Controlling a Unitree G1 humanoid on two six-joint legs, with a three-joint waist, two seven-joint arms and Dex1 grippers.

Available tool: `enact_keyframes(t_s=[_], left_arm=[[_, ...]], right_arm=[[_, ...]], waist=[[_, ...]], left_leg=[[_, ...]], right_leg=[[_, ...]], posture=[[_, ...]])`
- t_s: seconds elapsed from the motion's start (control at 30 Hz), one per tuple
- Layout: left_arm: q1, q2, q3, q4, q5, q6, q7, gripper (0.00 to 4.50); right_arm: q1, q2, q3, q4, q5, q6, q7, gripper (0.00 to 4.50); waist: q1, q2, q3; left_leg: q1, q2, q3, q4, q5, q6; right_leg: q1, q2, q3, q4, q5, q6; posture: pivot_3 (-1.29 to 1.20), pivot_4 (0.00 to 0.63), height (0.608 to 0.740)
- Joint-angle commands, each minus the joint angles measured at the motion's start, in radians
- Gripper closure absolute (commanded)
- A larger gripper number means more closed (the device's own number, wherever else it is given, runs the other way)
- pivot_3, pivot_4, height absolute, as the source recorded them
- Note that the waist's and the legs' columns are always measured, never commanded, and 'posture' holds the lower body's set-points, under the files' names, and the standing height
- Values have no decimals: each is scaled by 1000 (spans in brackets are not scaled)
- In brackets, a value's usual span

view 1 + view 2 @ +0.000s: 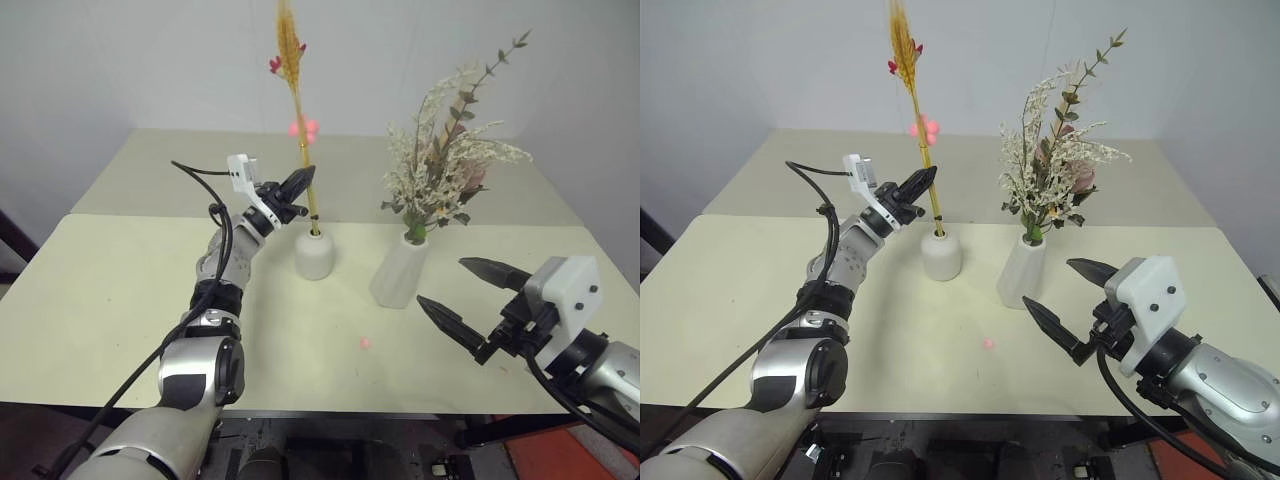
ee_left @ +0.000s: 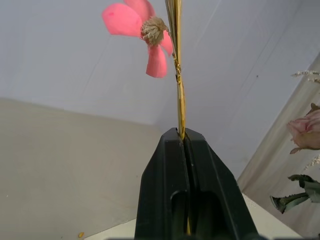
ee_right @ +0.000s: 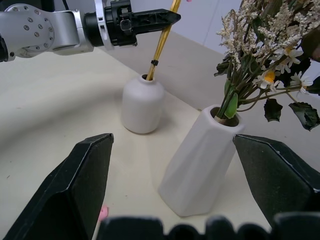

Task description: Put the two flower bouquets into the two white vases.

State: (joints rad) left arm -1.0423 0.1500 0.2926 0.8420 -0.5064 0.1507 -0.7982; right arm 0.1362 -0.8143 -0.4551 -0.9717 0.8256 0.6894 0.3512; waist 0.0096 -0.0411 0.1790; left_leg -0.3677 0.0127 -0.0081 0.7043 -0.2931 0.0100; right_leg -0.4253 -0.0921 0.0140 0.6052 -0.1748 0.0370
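A thin orange-yellow wheat-like stalk point(image 1: 300, 110) with small red-pink blossoms stands upright, foot inside the short rounded matte white vase point(image 1: 314, 254). The left gripper point(image 1: 303, 187) pinches its stem. Just right, the taller white cone vase point(image 1: 400, 270) holds the bushy cream-and-green dried bunch point(image 1: 450, 165). The right gripper point(image 1: 470, 297) hangs spread wide, empty, nearer.

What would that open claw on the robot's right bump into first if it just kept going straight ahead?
Most likely the tall white vase holding the bushy bouquet: it stands between the right gripper's spread fingers, though the gap is hard to judge.

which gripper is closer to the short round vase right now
Left. The left gripper is just above the short vase, jaws shut on the orange stalk standing in it. The right gripper hangs open in front of the taller vase.
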Motion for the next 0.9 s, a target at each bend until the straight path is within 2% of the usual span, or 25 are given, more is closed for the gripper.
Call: enact_keyframes(t_s=[0.03, 0.5, 0.9], left_arm=[[5, 3, -14, -34, 22, -35, -7, 4471], [43, -17, -80, -62, 90, -160, -30, 4471], [103, -13, -126, -127, 106, -184, -113, 4471]], right_arm=[[-9, 4, -9, -13, -10, -25, 3, 0], [-6, 23, 4, -5, -45, -32, 16, 0], [-4, 51, 23, 2, -75, -38, 27, 0]], waist=[[0, 0, 0], [1, 0, 0], [0, 0, 0]], left_leg=[[0, 0, 0, 0, 0, 0], [0, 0, 0, 0, 0, 0], [0, 0, 0, 0, 0, 0]], right_leg=[[0, 0, 0, 0, 0, 0], [0, 0, 0, 0, 0, 0], [0, 0, 0, 0, 0, 0]], posture=[[0, 150, 740], [0, 150, 740], [0, 150, 740]])
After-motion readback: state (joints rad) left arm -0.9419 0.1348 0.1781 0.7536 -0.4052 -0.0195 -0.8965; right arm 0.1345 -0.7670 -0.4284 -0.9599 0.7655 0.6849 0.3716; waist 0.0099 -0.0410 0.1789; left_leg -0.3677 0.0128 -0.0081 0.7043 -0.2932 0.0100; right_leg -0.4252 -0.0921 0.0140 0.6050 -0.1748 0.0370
